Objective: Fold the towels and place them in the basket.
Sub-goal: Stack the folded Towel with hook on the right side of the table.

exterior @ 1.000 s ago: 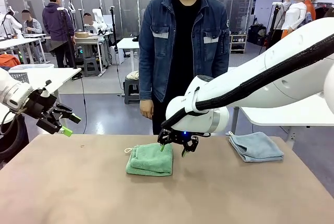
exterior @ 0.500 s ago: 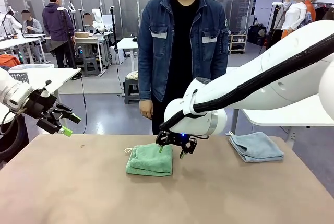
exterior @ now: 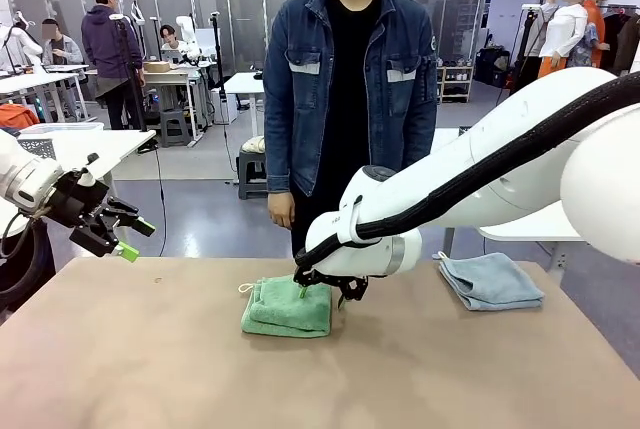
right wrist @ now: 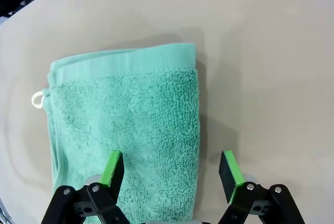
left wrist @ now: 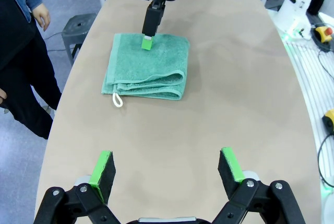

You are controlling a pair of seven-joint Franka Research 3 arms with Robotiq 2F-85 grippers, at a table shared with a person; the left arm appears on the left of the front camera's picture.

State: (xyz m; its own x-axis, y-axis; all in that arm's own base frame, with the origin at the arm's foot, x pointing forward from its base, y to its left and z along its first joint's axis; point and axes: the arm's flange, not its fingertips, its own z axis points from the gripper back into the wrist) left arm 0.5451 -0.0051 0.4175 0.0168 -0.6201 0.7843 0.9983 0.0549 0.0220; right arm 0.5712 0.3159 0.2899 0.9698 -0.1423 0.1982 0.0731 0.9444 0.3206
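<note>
Front view: right pincer (exterior: 322, 290) is hovering spread over a folded mint-green terry towel (exterior: 288, 307) on the tan surface (exterior: 150, 369) — left pincer (exterior: 120, 234) is hanging released, apart.

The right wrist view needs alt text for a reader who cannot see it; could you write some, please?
The right gripper, jaws open, hangs just above a folded mint green towel on a tan table, straddling the towel's edge. A small white loop sticks out at one corner.
</note>
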